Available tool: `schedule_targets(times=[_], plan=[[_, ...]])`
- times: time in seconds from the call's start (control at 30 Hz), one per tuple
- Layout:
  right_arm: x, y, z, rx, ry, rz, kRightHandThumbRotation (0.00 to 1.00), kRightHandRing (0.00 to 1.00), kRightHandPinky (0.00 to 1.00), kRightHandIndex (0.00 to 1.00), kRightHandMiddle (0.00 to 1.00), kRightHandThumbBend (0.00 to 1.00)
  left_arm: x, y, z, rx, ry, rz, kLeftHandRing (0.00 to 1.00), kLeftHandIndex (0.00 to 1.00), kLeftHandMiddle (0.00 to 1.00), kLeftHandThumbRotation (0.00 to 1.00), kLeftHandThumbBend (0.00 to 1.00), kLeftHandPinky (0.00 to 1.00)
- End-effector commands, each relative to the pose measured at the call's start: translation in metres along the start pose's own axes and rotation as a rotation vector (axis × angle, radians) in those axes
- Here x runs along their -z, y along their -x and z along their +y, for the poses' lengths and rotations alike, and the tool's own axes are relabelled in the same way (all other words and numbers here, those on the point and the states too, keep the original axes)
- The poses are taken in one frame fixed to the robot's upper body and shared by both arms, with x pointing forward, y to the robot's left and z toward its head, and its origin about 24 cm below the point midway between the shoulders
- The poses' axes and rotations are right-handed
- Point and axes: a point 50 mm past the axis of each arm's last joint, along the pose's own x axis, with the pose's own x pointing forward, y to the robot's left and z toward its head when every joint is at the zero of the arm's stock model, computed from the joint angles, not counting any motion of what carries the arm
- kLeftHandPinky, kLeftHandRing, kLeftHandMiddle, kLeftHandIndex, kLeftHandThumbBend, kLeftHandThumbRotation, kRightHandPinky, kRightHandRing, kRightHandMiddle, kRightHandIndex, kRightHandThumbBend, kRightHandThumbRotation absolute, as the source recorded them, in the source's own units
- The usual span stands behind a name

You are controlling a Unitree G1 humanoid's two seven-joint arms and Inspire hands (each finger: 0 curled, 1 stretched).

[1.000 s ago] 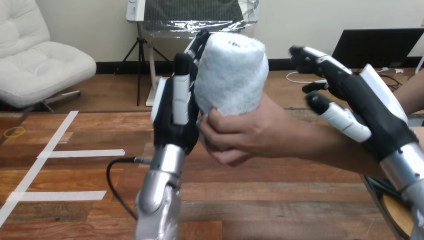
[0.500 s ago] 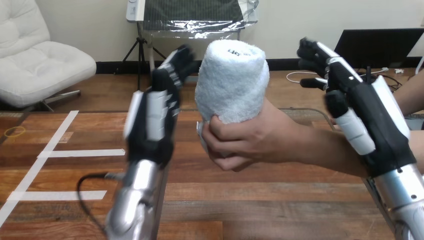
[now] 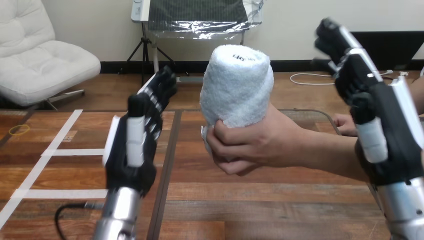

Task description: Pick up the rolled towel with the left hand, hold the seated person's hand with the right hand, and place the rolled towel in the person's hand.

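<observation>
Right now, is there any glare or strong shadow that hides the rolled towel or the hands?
Head view: no glare on the white rolled towel, evenly lit; the person's hand is darker underneath; small highlights on the silver forearm below the left hand.

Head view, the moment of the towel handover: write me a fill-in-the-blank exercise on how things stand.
1. The rolled towel stands ____ in the person's hand, whose fingers are curled round it.
2. The left hand, open, is at the towel's ____ side in the view, apart from it.
3. The right hand, raised with straight fingers, holds ____.

Missing words: upright; left; nothing
</observation>
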Motion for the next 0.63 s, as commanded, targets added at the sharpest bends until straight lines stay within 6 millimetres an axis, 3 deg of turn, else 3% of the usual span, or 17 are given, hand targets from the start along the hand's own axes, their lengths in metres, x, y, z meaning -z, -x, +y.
schedule_targets(times=[0.0, 0.33, 0.6], plan=[[-0.022, -0.001, -0.002, 0.049, -0.018, -0.12, 1.0, 0.92, 0.9, 0.93, 0.93, 0.91, -0.029, -0.004, -0.006, 0.047, -0.038, -0.107, 0.92, 0.84, 0.88, 0.98, 0.78, 0.97], [-0.032, 0.011, 0.006, 0.044, -0.046, -0.152, 1.0, 0.9, 0.82, 0.92, 0.92, 0.96, -0.045, 0.014, -0.006, 0.047, -0.096, -0.172, 0.91, 0.83, 0.87, 0.98, 0.76, 0.98], [-0.036, 0.022, 0.013, 0.037, -0.101, -0.174, 1.0, 0.9, 0.8, 0.92, 0.92, 0.95, -0.055, 0.027, -0.011, 0.049, -0.105, -0.213, 0.88, 0.82, 0.86, 0.96, 0.74, 0.91]])
